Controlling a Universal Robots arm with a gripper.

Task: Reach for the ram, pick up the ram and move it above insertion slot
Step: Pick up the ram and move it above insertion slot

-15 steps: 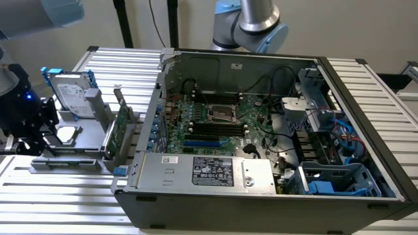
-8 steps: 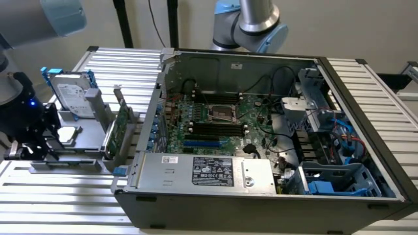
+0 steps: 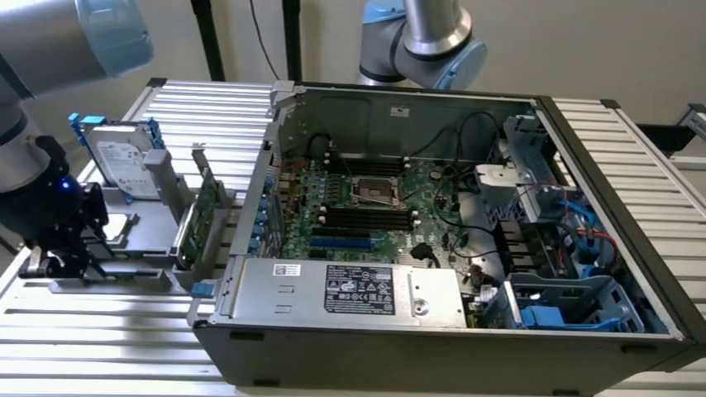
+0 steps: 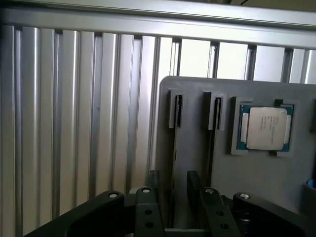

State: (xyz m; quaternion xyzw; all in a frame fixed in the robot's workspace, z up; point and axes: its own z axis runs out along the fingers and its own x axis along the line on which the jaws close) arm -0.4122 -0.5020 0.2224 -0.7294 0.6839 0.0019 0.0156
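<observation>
The ram [image 4: 173, 148] seems to stand on edge in a groove of the grey holder [image 4: 256, 192], showing as a thin strip, so I cannot be sure of it. The hand [image 4: 173, 183] hangs over that groove with its fingers [image 4: 154, 181] partly apart and nothing gripped. The holder sits on the ribbed counter [image 4: 74, 123], at the exterior view's left of the open computer case [image 3: 574, 331]. Closing off-centre could nip the groove's wall or tilt the stick. A crooked lift might jam it.
</observation>
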